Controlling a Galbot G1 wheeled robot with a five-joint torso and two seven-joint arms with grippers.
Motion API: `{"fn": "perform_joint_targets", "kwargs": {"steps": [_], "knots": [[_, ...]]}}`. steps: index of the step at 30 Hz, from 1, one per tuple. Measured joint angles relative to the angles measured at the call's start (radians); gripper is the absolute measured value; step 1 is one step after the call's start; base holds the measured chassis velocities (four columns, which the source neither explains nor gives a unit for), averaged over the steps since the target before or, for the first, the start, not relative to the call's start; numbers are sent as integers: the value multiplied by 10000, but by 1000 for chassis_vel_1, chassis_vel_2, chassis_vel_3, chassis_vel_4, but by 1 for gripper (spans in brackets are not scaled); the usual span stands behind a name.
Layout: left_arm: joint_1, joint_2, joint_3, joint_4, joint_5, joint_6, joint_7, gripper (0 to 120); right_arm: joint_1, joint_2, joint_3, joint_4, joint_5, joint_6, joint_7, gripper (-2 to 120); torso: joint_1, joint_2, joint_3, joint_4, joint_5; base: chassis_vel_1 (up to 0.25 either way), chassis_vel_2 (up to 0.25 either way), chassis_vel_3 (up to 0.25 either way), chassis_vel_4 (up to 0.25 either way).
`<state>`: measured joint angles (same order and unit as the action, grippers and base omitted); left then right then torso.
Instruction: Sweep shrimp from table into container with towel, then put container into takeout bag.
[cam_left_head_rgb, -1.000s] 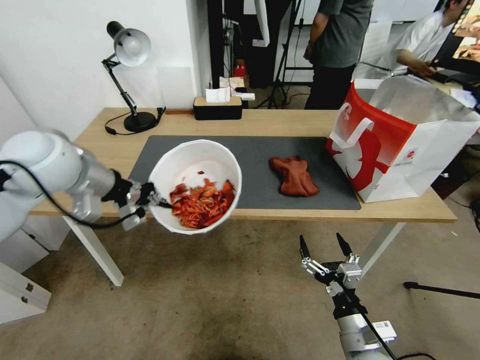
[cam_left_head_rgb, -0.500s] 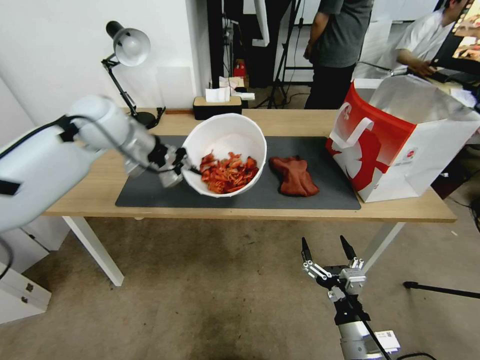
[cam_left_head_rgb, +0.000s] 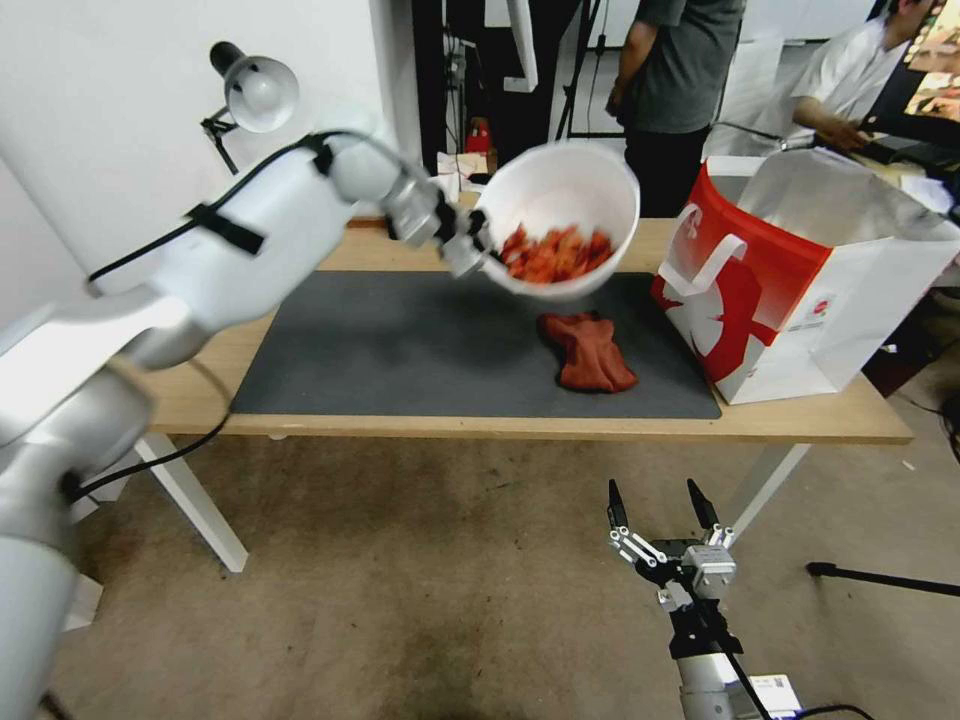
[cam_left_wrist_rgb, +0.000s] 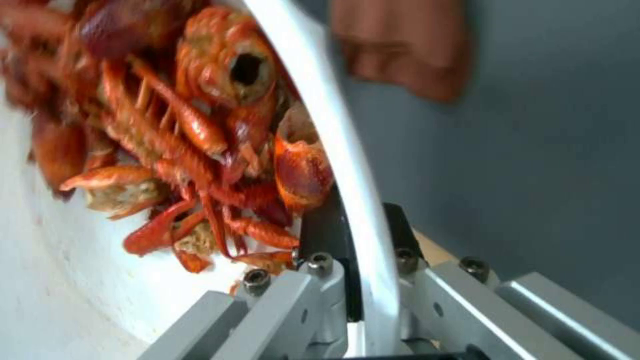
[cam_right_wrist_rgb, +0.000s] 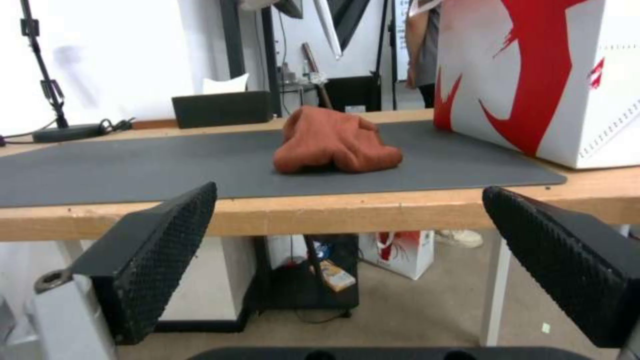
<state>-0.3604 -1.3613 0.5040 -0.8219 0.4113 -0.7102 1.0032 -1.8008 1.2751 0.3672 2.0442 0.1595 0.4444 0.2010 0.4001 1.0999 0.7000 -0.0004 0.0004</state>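
One towel (cam_left_head_rgb: 588, 352) lies on the table (cam_left_head_rgb: 600, 245); left tool (cam_left_head_rgb: 462, 243) pinches the container (cam_left_head_rgb: 560, 190) rim, right tool (cam_left_head_rgb: 657, 497) spread.

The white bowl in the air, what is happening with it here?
The left gripper is clamped on the rim of the bowl and holds it in the air, tilted, above the table. The shrimp are inside the bowl. It hangs over the red towel on the grey mat, just beside the open takeout bag. The right gripper waits open, low in front of the table, holding nothing.
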Motion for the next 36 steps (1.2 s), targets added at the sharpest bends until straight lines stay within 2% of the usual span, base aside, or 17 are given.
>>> {"fn": "perform_joint_targets", "kwargs": {"steps": [1, 2, 3, 4, 5, 6, 7, 9, 17, 20, 24, 26, 28, 30, 32, 34, 36], "knots": [[0, 0, 0, 0, 0, 0, 0, 0, 0, 0, 0, 0, 0, 0, 0, 100, 0, 0, 0, 0, 0, 0, 0, 0, 0], [-92, -237, -64, 378, 11, -29, -36, 0, 4, 20, -10, -25, -14, 0, -1, 100, 0, 0, 0, 1, 1, 0, 0, 0, 0], [-282, -742, -226, 1172, 31, -43, -102, 0, 14, 44, -16, -64, -29, 0, -2, 100, 1, -1, 0, 3, 1, 0, 0, 0, 0], [-388, -990, -276, 1523, 48, 5, -145, 0, 17, 48, -18, -87, -31, 0, -2, 100, 1, -1, 0, 4, 0, 0, 0, 0, 0], [-388, -990, -276, 1523, 48, 5, -145, 0, 17, 48, -18, -87, -31, 0, -2, 100, 1, -1, 0, 4, 0, 0, 0, 0, 0], [-503, -1210, -283, 1825, 66, 134, -205, 0, 19, 46, -15, -112, -32, 0, -3, 100, 1, -1, 0, 2, -2, 0, 0, 0, 0], [-503, -1210, -283, 1825, 66, 134, -205, 0, 19, 46, -15, -112, -32, 0, -3, 100, 1, -1, 0, 2, -2, 0, 0, 0, 0], [-658, -1509, -287, 2131, 48, 380, -312, 0, 32, 23, 5, -183, -32, 1, -4, 100, -1, 0, 0, 4, -2, 0, 0, 0, 0], [-869, -1845, -278, 2151, -491, 939, -413, 0, 50, 4, 8, -222, -29, 8, -5, 100, 0, 1, 0, 6, -4, 0, 0, 0, 0], [-1189, -2203, -298, 2188, -831, 1277, -524, 0, 49, -52, 5, -251, -18, 37, -11, 100, 0, 1, 0, 5, -3, 0, 0, 0, 0], [-1424, -2452, -254, 2208, -1142, 1436, -608, 0, 41, -71, 5, -251, -12, 65, -13, 100, 0, 1, 0, 1, -2, 0, 0, 0, 0], [-1777, -2540, 464, 1913, -2021, 1933, -885, 0, 7, -76, 4, -231, -9, 120, -28, 100, -1, 1, -2, 1, 0, 0, 0, 0, 0], [-1833, -2541, 651, 1839, -2224, 2033, -947, 0, -8, -78, 5, -218, -9, 138, -32, 100, -2, 2, -2, 2, -1, 0, 0, 0, 0], [-1961, -2533, 1266, 1579, -2896, 2248, -1090, 0, -76, -80, 21, -194, -8, 199, -51, 100, -2, 2, -2, 5, -3, 0, 0, 0, 0], [-1967, -2528, 1449, 1495, -3053, 2269, -1118, 0, -109, -81, 29, -185, -7, 230, -64, 100, -2, 1, -1, 5, -3, 0, 0, 0, 0], [-1965, -2513, 1932, 1266, -3399, 2280, -1461, 0, -184, -82, 47, -181, -5, 311, -90, 100, -1, 2, -1, 5, -3, 0, 0, 0, 0], [-1960, -2511, 2027, 1228, -3481, 2285, -1581, 0, -196, -81, 49, -181, -5, 324, -93, 100, -2, 1, -1, 4, -3, 0, 0, 0, 0]]}}
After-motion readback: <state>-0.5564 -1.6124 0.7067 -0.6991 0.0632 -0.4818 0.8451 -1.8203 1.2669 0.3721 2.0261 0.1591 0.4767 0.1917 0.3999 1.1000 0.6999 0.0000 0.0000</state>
